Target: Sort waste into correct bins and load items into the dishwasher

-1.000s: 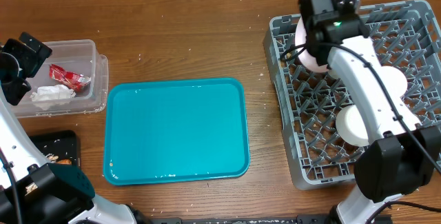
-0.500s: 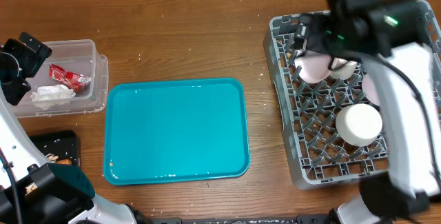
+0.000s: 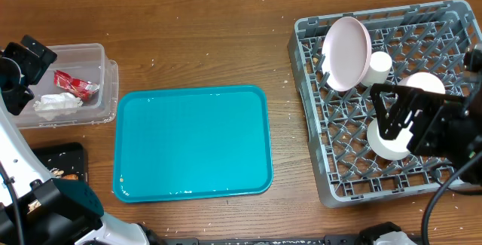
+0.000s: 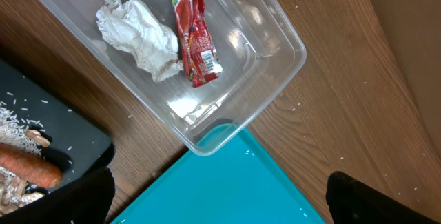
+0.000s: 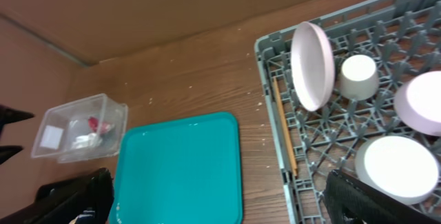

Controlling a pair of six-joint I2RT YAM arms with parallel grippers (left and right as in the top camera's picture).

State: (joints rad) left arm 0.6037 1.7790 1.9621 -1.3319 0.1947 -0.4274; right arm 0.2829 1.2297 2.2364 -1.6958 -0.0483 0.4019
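Observation:
A pink plate (image 3: 346, 53) stands on edge in the grey dish rack (image 3: 307, 117), free of any grip. Beside it sit a small cup (image 3: 379, 65), a pale bowl (image 3: 423, 85) and a white bowl (image 3: 392, 137). My right gripper (image 3: 388, 115) hovers open and empty over the rack's front part; in the right wrist view the right gripper (image 5: 220, 207) has both dark fingers wide apart with the teal tray (image 5: 179, 165) seen between them. My left gripper (image 4: 220, 207) is open and empty by the clear bin (image 4: 275, 38), which holds a red wrapper (image 4: 195, 34) and a crumpled tissue (image 4: 138, 38).
The teal tray (image 3: 192, 143) lies bare mid-table. A black bin (image 4: 48, 138) with a carrot (image 4: 27, 170) and rice sits at the front left. A wooden stick (image 5: 282, 124) lies along the rack's left edge. Bare wood separates tray and rack.
My right gripper let go of the pink plate, opened, and pulled back from the rack's far corner toward its front. The plate stays standing in the rack. The left arm has not moved.

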